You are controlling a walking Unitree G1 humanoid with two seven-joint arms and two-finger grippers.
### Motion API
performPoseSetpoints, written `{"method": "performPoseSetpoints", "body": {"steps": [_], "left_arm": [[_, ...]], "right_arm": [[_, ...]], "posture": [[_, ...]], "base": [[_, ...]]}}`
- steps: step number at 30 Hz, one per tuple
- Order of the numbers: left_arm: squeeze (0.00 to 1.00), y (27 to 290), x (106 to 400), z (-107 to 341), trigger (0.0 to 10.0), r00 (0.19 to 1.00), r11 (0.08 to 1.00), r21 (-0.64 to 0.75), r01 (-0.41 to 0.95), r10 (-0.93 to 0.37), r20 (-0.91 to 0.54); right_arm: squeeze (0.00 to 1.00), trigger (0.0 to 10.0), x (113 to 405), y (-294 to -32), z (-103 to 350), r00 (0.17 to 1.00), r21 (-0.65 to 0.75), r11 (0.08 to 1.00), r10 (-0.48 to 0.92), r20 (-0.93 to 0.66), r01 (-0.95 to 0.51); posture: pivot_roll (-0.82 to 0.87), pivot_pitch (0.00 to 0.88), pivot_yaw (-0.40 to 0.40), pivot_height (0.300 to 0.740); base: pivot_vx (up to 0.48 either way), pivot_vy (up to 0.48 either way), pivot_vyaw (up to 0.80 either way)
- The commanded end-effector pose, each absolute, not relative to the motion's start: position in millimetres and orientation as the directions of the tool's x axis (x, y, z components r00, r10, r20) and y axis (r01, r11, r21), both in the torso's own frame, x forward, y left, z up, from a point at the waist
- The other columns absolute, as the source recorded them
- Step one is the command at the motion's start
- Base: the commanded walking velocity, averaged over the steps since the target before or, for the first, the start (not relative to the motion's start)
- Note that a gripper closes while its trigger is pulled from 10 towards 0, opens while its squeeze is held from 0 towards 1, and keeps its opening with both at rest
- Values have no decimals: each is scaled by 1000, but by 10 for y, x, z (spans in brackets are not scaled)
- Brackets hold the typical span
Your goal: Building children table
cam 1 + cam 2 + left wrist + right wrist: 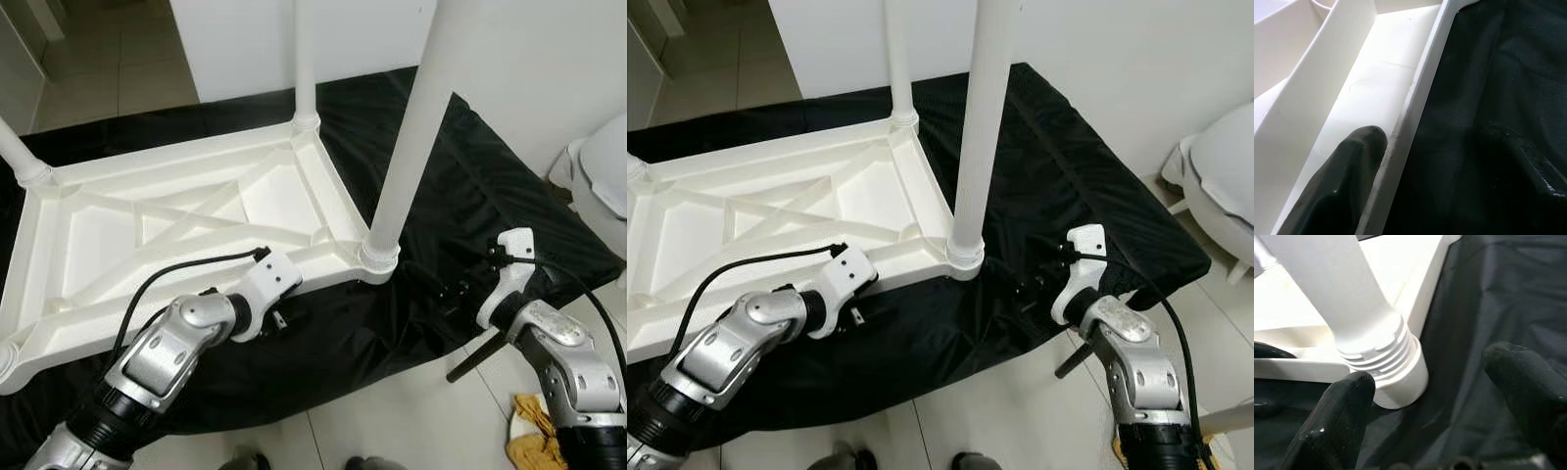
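Between right pincer (1440,396) fingers, table leg (1347,298).

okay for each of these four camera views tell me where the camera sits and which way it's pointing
Left eye view: on the head, looking down at the upturned table on black cloth; both arms show.
Right eye view: same head, same scene, shifted sideways.
Left wrist view: along a finger lying inside the table's rim.
Right wrist view: along the open right end effector toward the near leg in its socket.
Shared: that leg in both eye views too.
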State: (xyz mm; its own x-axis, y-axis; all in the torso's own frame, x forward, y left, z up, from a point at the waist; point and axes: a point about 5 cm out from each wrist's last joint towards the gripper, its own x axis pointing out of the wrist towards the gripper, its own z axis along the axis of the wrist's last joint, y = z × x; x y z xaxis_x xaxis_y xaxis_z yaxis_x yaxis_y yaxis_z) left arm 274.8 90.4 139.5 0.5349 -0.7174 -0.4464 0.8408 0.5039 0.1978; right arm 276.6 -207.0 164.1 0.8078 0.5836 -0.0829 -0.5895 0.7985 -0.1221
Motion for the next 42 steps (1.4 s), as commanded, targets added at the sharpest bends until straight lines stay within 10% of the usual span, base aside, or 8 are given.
{"method": "performPoseSetpoints", "body": {"steps": [1, 9, 42], "left_arm": [[0, 826, 2689, 1464, 10000, 430, 414, 137, 900, -789, -439], [0, 747, 2837, 1777, 10000, 546, 528, 145, 837, -784, -297], [0, 599, 2528, 2136, 10000, 531, 537, -53, 842, -842, -93]], "right_arm": [[0, 10000, 2797, -2046, 1616, 773, -111, 765, 626, -104, -635], [0, 10000, 2889, -2026, 1643, 751, -123, 741, 650, -114, -660], [0, 10000, 3233, -1751, 1627, 733, -123, 724, 679, -44, -679]], "posture": [[-79, 97, 19, 740], [-73, 95, 2, 740], [-14, 61, -47, 740]], "base": [[0, 0, 0], [0, 0, 0], [0, 0, 0]]}}
